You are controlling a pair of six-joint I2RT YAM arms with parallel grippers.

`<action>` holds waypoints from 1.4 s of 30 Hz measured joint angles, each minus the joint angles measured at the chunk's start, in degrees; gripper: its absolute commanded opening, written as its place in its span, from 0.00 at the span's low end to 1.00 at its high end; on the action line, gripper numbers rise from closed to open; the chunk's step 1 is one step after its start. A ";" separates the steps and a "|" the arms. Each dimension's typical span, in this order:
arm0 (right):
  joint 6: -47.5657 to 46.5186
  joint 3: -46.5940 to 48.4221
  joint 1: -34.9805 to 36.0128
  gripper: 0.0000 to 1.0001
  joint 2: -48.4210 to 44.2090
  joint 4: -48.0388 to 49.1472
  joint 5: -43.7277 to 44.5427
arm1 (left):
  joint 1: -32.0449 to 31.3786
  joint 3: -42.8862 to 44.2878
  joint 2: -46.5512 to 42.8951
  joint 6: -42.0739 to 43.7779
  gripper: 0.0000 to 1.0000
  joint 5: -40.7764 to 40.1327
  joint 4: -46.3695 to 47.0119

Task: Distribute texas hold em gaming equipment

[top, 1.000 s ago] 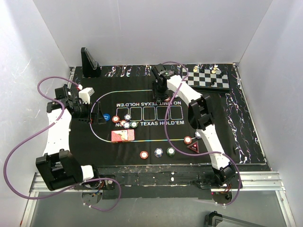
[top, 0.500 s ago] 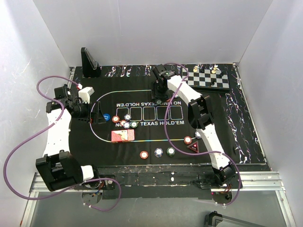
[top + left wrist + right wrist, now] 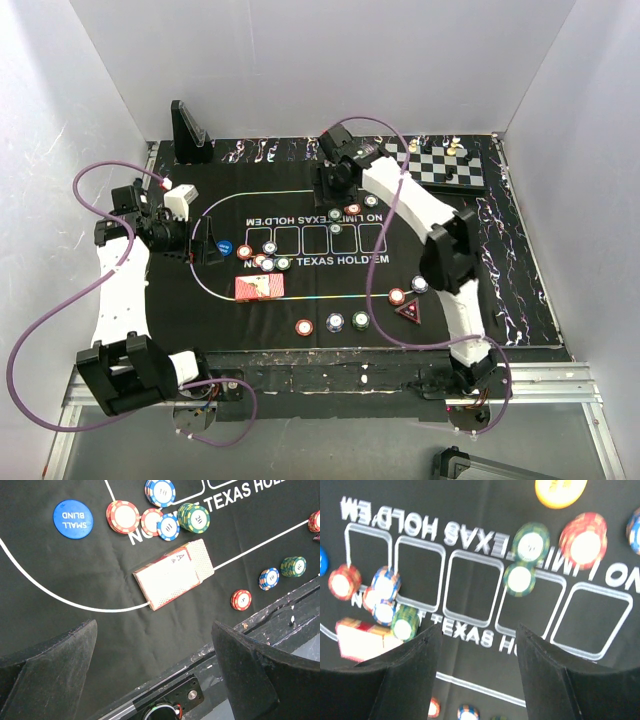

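On the black mat, a red-backed card deck [image 3: 259, 288] lies near a chip cluster [image 3: 266, 258] and the blue button [image 3: 225, 246]. My left gripper [image 3: 208, 247] hovers left of them, open and empty; its wrist view shows the deck [image 3: 175, 573], the blue "SMALL BLIND" button [image 3: 72, 518] and chips [image 3: 123, 516]. My right gripper [image 3: 328, 190] is open and empty above the far text line. Below it lie two green chips [image 3: 531, 541] [image 3: 519, 578], a red chip [image 3: 583, 540] and the yellow button [image 3: 561, 490]. A red triangular marker [image 3: 408, 311] lies at the right front.
Three chips [image 3: 335, 322] sit in a row near the front edge, two more [image 3: 397, 296] by the marker. A chessboard [image 3: 445, 165] with pieces stands at the back right and a black stand [image 3: 188, 132] at the back left. White walls enclose the table.
My right gripper has drawn back and up from the far text line, uncovering two green chips and a red chip there. The left arm has barely moved.
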 measured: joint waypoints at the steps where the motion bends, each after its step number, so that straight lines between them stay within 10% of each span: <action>1: -0.15 -3.45 1.09 0.68 -3.91 0.66 0.42 | 0.00 0.00 -0.02 0.00 1.00 -0.02 -0.07; 15: 6.54 -63.21 20.33 0.87 -39.63 9.20 3.32 | 0.00 0.00 -4.57 -0.20 1.00 0.02 -1.68; 42: 13.86 -70.84 25.05 0.77 -39.74 14.38 9.44 | 0.00 1.40 -6.12 -1.07 1.00 0.44 -4.00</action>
